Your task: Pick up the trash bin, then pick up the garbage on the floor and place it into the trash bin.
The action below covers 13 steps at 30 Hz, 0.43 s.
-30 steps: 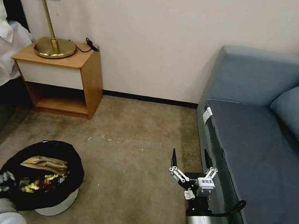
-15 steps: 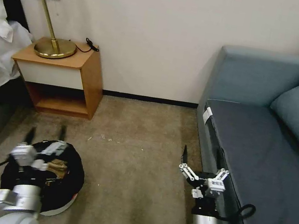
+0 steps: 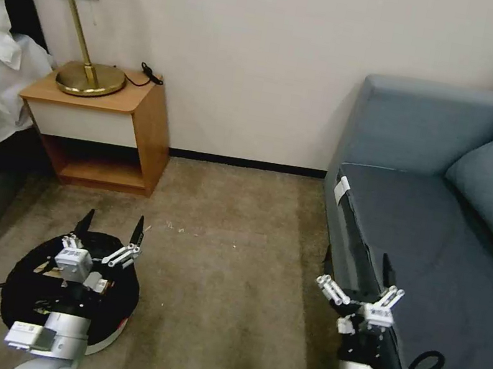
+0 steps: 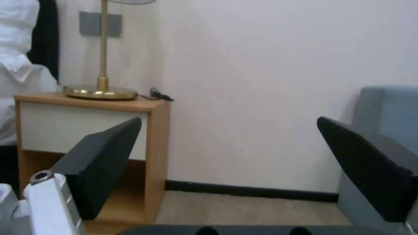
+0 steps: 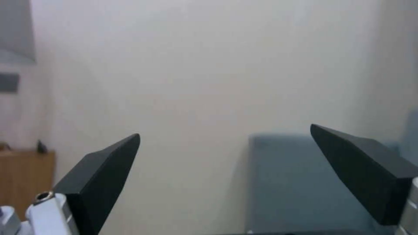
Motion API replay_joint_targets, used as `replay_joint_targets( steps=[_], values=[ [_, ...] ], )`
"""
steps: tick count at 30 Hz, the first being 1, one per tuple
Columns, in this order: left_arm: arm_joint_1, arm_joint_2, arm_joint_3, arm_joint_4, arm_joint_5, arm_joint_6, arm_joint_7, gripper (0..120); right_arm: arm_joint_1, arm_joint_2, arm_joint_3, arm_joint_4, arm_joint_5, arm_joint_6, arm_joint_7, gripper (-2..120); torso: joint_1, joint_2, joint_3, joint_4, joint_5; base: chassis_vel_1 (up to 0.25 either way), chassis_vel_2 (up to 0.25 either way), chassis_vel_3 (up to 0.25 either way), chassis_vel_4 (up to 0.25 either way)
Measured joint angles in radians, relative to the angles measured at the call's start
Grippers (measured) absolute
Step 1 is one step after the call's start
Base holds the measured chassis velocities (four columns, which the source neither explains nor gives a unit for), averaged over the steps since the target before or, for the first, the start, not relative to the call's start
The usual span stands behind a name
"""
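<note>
Here, left gripper (image 3: pixel 112 226) spread wide above trash bin (image 3: pixel 107 337) on carpet (image 3: pixel 230 282), apparently clear of its rim; right gripper (image 3: pixel 357 267) likewise wide, empty, raised beside sofa (image 3: pixel 436 254).

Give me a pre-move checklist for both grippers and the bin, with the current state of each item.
1. Left gripper open, holding nothing: ok.
2. Right gripper open, holding nothing: ok.
3. Trash bin upright on the carpet: ok.
4. Left gripper over the bin, not gripping it: ok.
5. Right gripper beside the sofa front; touching it: cannot tell.
6. Carpet ahead free of garbage: no, small white scraps on it.
</note>
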State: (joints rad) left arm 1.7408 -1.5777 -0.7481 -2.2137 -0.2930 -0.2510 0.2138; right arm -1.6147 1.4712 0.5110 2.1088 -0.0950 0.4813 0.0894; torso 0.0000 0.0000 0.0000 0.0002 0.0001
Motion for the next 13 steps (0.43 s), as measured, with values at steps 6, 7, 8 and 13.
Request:
replay_joint_targets(
  steps=[6,7,8,13],
  values=[
    [0.006,0.0,-0.01,-0.02,-0.033,0.026,0.03,100,0.012,0.0,-0.011,0.018,0.032,-0.011,-0.008,100,0.0,0.0,0.0,-0.0001,-0.0002,0.0,0.0,0.0,0.0],
    [0.007,0.0,-0.011,-0.02,-0.035,0.028,0.031,100,0.012,0.0,-0.012,0.019,0.034,-0.012,-0.007,100,0.0,0.0,0.0,-0.0001,-0.0001,0.0,0.0,0.0,0.0],
    [0.007,0.0,-0.011,-0.02,-0.035,0.029,0.032,100,0.013,0.001,-0.013,0.019,0.035,-0.012,-0.006,100,0.0,0.0,0.0,-0.0001,-0.0001,0.0,0.0,0.0,0.0],
    [0.007,0.0,-0.011,-0.02,-0.037,0.03,0.032,100,0.012,0.001,-0.015,0.02,0.035,-0.014,-0.004,100,0.0,0.0,0.0,-0.0002,-0.0001,0.0,0.0,0.0,0.0]
  ],
)
